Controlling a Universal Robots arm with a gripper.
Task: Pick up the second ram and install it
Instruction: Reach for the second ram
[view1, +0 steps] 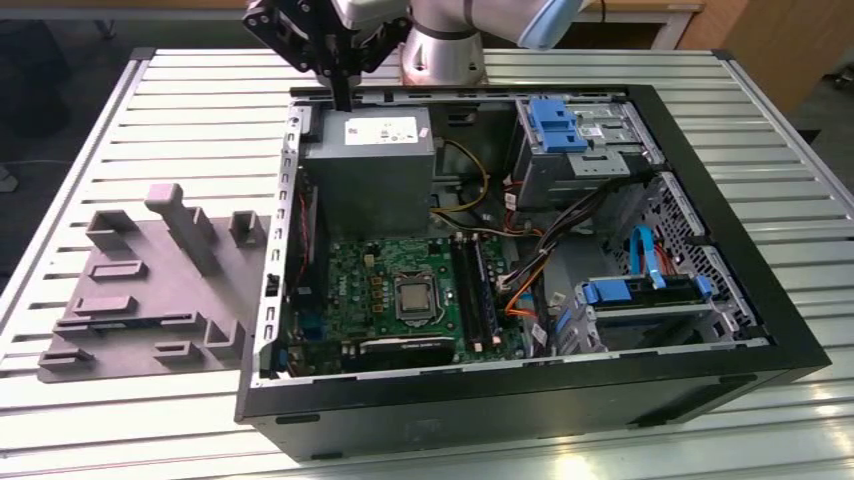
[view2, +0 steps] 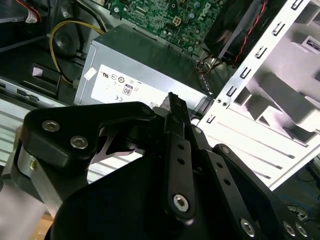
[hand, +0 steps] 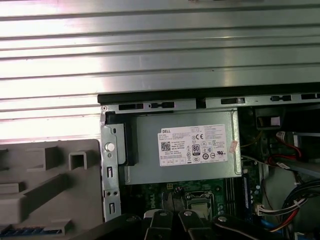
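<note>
My gripper hangs over the back left corner of the open computer case, just above the grey power supply. Its fingers point down and are shut together, with nothing seen between them; in the second wrist view the gripper narrows to one closed tip above the power supply's label. On the green motherboard, one memory stick stands in the memory slots beside the processor socket. The second ram lies in the grey tray. The gripper is well away from the slots.
A grey plastic tray with raised blocks lies on the slatted metal table, at the exterior view's left of the case. Drive cages with blue latches and orange, blue and black cables fill the case's right side.
</note>
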